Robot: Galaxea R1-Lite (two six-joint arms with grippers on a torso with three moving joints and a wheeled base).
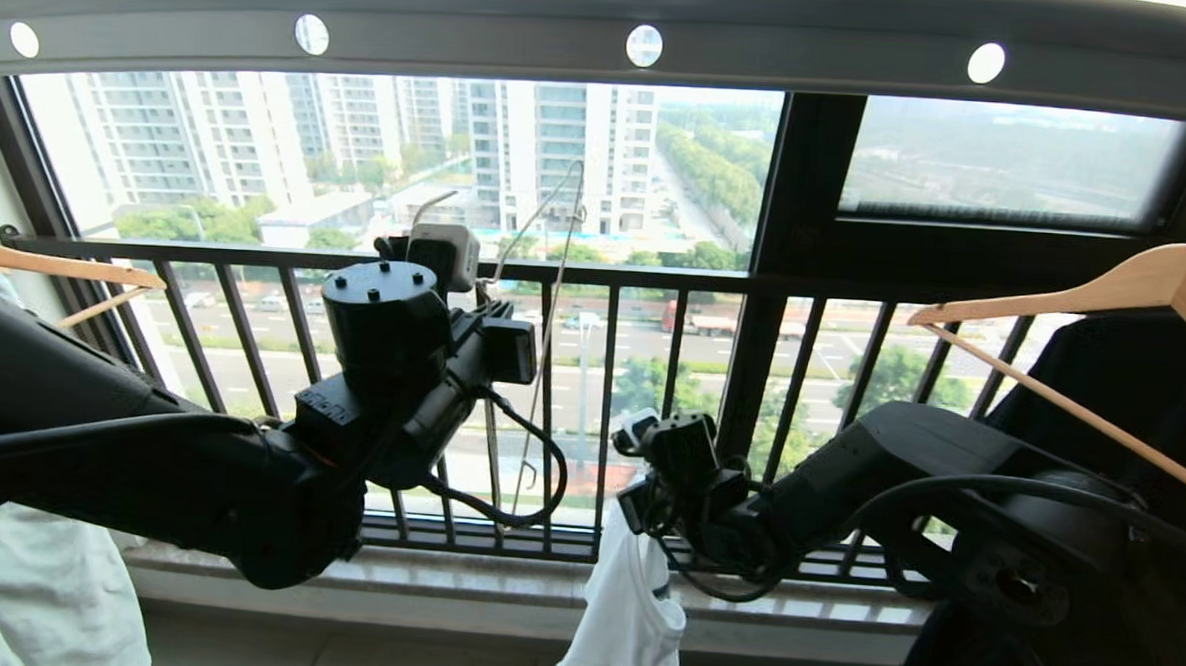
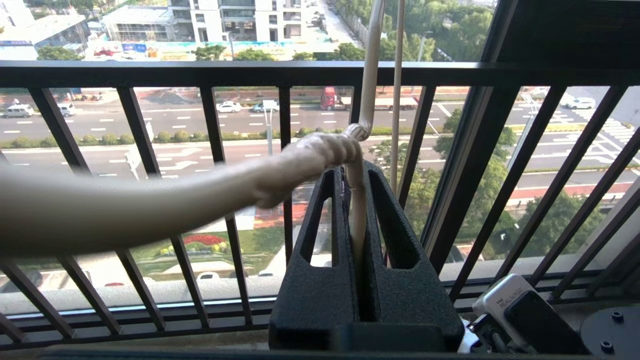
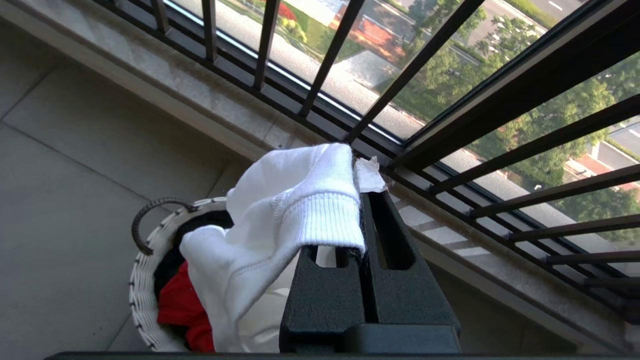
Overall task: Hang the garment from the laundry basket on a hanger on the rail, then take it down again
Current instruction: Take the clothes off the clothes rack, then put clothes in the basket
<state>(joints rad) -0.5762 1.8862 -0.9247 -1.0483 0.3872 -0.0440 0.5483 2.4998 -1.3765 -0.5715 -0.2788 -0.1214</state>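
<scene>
The garment (image 3: 280, 220) hangs above the laundry basket (image 3: 145, 300), its ribbed neckband pinched in the closed right tool (image 3: 362, 200), lifted so it can be dressed. The left tool (image 2: 352, 175), by the railing, clamps the hanger (image 2: 370, 90) upright below the rail (image 1: 606, 43), ready to receive it.

Not much to read here, honestly. The only lettering I can make out is on the small white-and-black camera module (image 2: 520, 312) in the left wrist view, down by the window railing (image 2: 320, 74): it says "REALSENSE" along the white casing, with a tiny word before it that's too small for me to read. There's also some raised lettering on the black left arm housing (image 1: 327, 414) in the head view, but I can't make it out.
</scene>
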